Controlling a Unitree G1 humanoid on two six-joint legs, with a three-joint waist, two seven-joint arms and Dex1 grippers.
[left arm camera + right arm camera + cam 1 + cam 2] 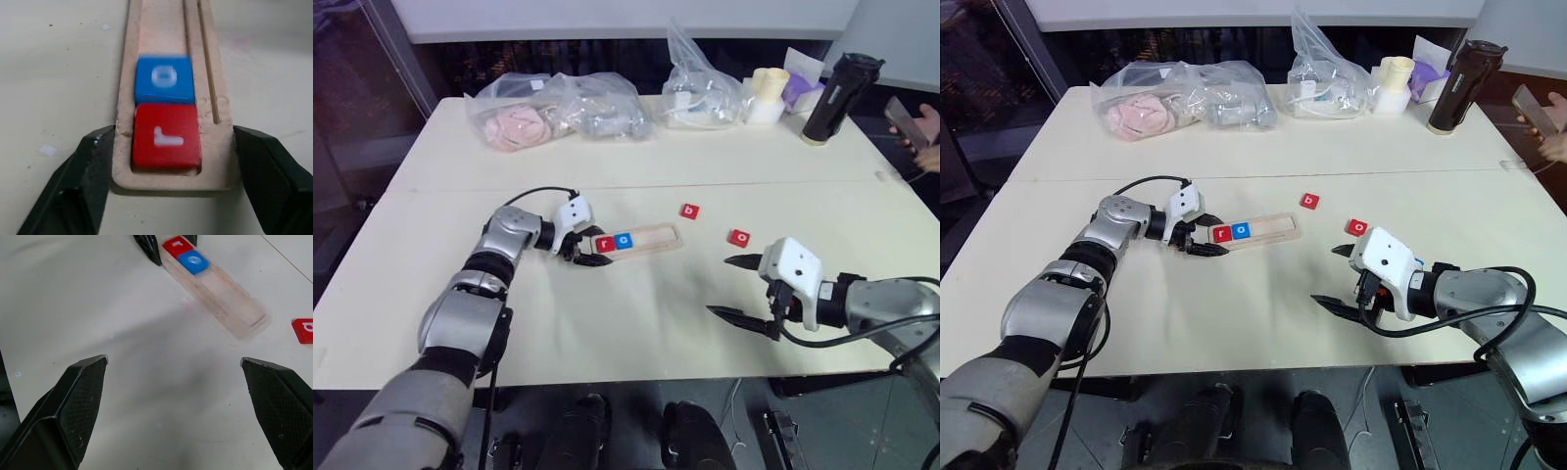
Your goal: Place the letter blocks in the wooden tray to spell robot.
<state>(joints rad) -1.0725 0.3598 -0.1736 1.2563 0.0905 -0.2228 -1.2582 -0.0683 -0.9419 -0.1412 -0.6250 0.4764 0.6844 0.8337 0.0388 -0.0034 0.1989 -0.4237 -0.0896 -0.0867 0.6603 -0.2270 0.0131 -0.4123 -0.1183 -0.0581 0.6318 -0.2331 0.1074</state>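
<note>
The wooden tray (654,236) lies mid-table. In its left end sit a red "r" block (604,243) and, right beside it, a blue "o" block (624,240); the rest of the groove (161,24) is bare. My left gripper (600,247) is closing on that left end, one black finger (93,166) at each long side. A red "b" block (690,211) and a red "o" block (739,237) lie loose on the table to the tray's right. My right gripper (722,286) hovers open near the front right, holding nothing.
Clear plastic bags (558,108) with soft items lie along the back. At the back right stand pale cups (769,93) and a black bottle (830,98). A person's hand with a phone (913,127) shows at the right edge.
</note>
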